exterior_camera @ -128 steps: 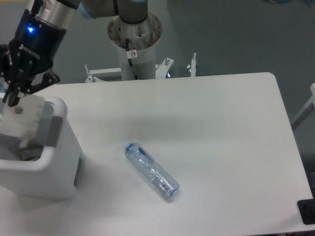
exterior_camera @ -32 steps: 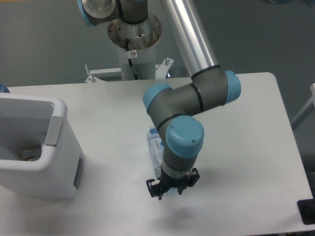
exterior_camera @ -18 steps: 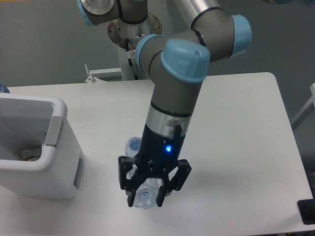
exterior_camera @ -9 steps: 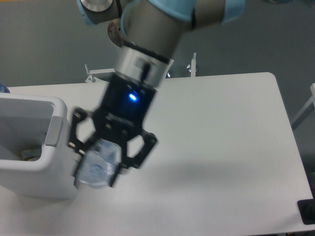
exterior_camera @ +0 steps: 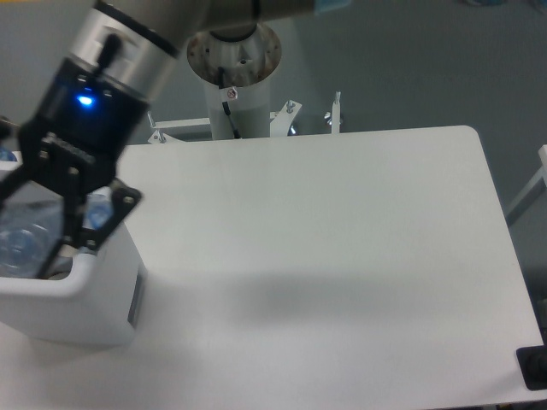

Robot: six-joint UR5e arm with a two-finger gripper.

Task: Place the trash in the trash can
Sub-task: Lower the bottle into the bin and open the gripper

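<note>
Bottle (exterior_camera: 21,241), clear bluish and crumpled, now over trash can (exterior_camera: 94,299), jaws opening to let it go

The trash can (exterior_camera: 94,295) blocks the table's (exterior_camera: 342,256) left edge, its opening filled by the bottle-releasing gripper (exterior_camera: 38,248).

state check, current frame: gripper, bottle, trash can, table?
gripper: opening to release the bottle, over the trash can's opening
bottle: off the table between the gripper's fingers, being released, partly hidden by them
trash can: upright at the table's left edge, open top, contents hidden by the gripper
table: white top, no loose trash visible on it
</note>
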